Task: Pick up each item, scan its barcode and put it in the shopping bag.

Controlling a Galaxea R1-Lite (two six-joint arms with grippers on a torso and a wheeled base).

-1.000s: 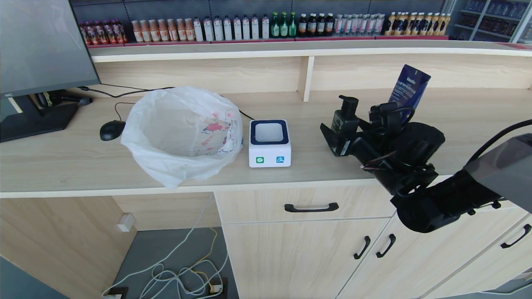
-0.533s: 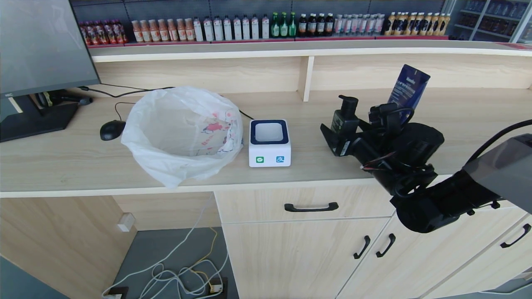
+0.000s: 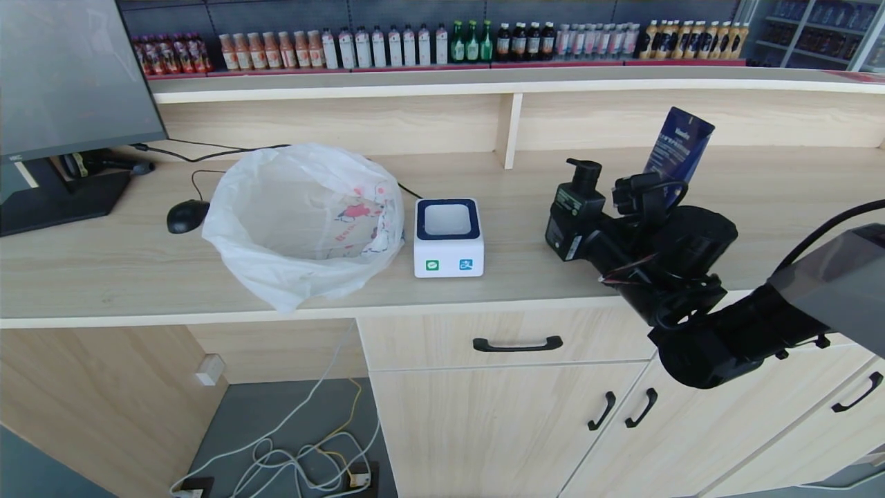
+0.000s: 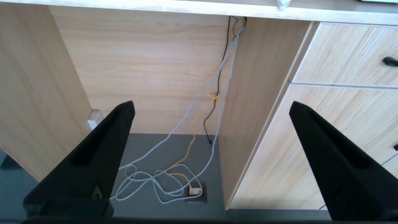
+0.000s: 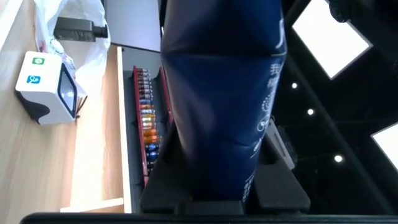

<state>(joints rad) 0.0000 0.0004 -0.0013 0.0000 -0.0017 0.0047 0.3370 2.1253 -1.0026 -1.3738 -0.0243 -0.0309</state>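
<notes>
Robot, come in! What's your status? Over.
Left fingers open, low by the cupboards. Right fingers shut on blue pouch. Black bottle stands between pouch and scanner.

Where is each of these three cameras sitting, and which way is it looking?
Head view: on the robot's head, looking down at the counter, shopping bag and scanner; right arm shows.
Left wrist view: hangs low, facing the cabinet and floor cables; open left tool frames it.
Right wrist view: above the counter, looking along the right tool shut on the blue pouch.
Shared: head and right wrist views both show scanner and blue pouch.
</notes>
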